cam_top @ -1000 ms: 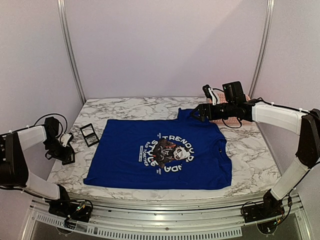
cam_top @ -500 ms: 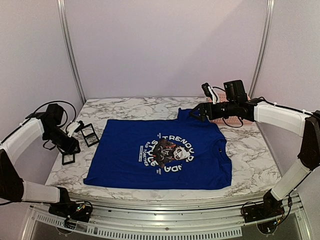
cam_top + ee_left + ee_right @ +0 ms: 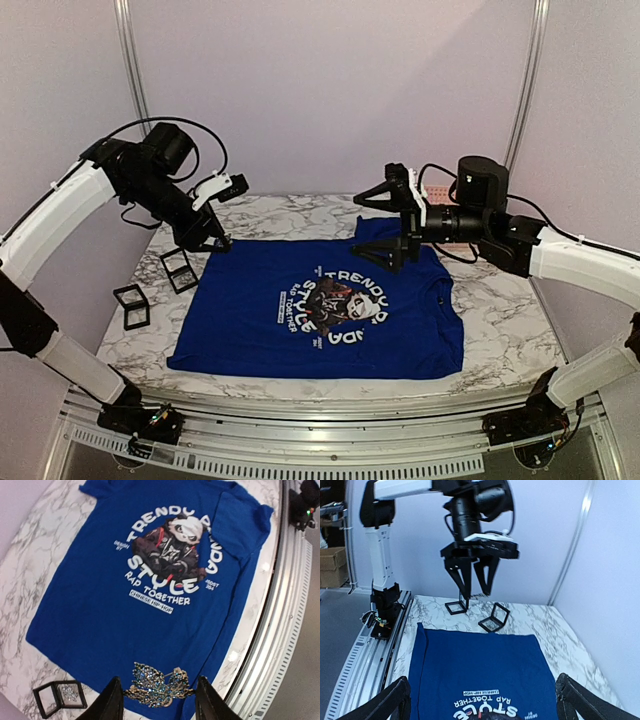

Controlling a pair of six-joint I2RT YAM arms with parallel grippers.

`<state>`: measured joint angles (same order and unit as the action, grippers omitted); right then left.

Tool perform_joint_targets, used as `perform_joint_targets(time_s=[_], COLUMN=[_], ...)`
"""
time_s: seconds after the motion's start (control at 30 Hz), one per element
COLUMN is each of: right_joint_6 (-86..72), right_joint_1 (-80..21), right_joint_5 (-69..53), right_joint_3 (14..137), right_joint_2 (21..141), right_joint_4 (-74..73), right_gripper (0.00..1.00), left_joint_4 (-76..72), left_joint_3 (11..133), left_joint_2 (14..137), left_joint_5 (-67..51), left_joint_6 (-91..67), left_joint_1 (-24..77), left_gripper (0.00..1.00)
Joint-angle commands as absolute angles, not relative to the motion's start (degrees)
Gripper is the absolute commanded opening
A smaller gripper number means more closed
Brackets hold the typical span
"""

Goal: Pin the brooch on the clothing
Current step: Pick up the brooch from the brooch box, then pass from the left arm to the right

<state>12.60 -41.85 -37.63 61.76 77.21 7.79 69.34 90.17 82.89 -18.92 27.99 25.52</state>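
Both poised over the shirt (image 3: 300, 330) spread flat on the table (image 3: 500, 310), the left claw (image 3: 215, 242) grips the brooch (image 3: 157, 687) above its left edge while the right claw (image 3: 372, 235) gapes above its far-right corner.

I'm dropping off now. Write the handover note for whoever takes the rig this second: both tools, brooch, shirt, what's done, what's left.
Left tool: shut on the brooch, raised above the left edge of the T-shirt.
Right tool: open wide, empty, hovering over the shirt's far right part.
T-shirt: flat on the marble table, print up.
Two small black boxes sit on the table left of the shirt.
Done: brooch picked up.
Left: lower it to the fabric and pin it; nothing is pinned yet.
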Motion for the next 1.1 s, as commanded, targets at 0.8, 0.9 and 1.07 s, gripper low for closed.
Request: perform_joint_targets(time_s=[0.8, 0.9, 1.07], right_joint_6=[50.8, 52.6, 57.4], right_joint_1=[-58.2, -58.7, -59.9], right_joint_5=[-39.3, -38.8, -36.1], right_joint_3=[64.5, 65.4, 68.4], right_joint_2=[80.6, 81.4, 84.1], right_joint_4=[15.0, 14.3, 9.6], right_gripper=[0.47, 0.43, 0.37], left_joint_4=[85.2, 85.2, 85.2], left_joint_3=[109.1, 109.2, 109.4], left_joint_2=[90.2, 90.3, 90.6], left_joint_5=[-33.8, -33.9, -34.2], left_joint_6=[30.8, 30.9, 30.9], left_joint_1=[51.9, 52.0, 52.1], left_gripper=[0.24, 0.24, 0.24])
